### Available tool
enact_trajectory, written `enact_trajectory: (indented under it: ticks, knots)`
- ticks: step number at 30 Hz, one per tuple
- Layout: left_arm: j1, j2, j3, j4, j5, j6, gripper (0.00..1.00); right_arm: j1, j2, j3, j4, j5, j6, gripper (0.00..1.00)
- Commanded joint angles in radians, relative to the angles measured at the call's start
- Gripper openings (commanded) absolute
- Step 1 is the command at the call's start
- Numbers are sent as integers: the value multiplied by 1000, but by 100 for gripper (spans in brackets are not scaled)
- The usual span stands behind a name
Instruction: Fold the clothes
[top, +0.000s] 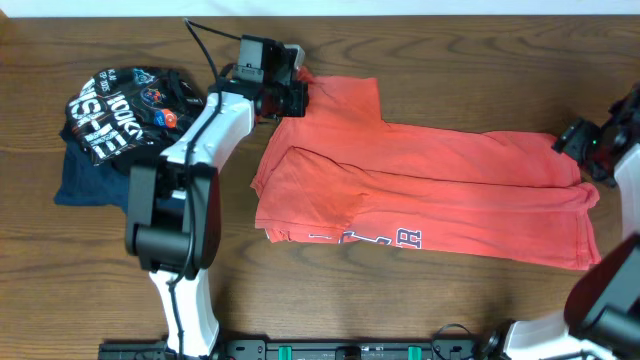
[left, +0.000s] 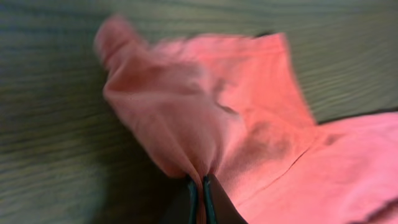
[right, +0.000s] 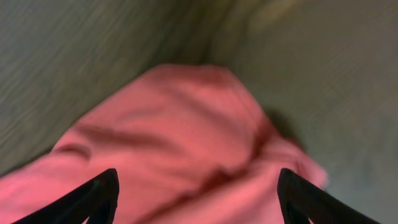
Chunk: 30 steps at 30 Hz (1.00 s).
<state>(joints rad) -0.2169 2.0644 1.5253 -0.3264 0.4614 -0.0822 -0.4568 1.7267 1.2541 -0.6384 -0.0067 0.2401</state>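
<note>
The clothes (top: 430, 190), an orange-red T-shirt with white lettering near its front hem, lie flattened and partly folded lengthwise across the middle of the table. My left gripper (top: 297, 97) is at the shirt's far left sleeve and is shut on a pinch of the fabric. The left wrist view shows the cloth (left: 261, 124) bunched up into the closed left gripper (left: 200, 182). My right gripper (top: 585, 150) is at the shirt's right end. In the right wrist view this gripper (right: 198, 186) stands open, its fingers wide apart over the red cloth (right: 186, 124).
A black garment with white lettering (top: 120, 110) lies on a navy blue garment (top: 85, 180) at the far left of the wooden table (top: 450, 300). The left arm reaches between that pile and the shirt.
</note>
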Motion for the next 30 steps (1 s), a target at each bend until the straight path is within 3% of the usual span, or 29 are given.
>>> enact_trajectory:
  ticks: [1, 12, 24, 27, 30]
  knots:
    - [4, -5, 1, -42, 3, -8, 6, 5, 84, 11, 70, 6, -21, 79]
    - [4, -5, 1, -126, 2, -8, 6, 5, 221, 11, 224, 28, -20, 78]
    - [4, -5, 1, -140, 2, -8, 6, 6, 289, 11, 270, 51, -21, 73]
    - [4, -5, 1, -144, 3, -8, 6, 6, 319, 11, 277, 43, -20, 59]
    - [4, -5, 1, -144, 3, -8, 6, 5, 322, 12, 277, 40, -19, 24]
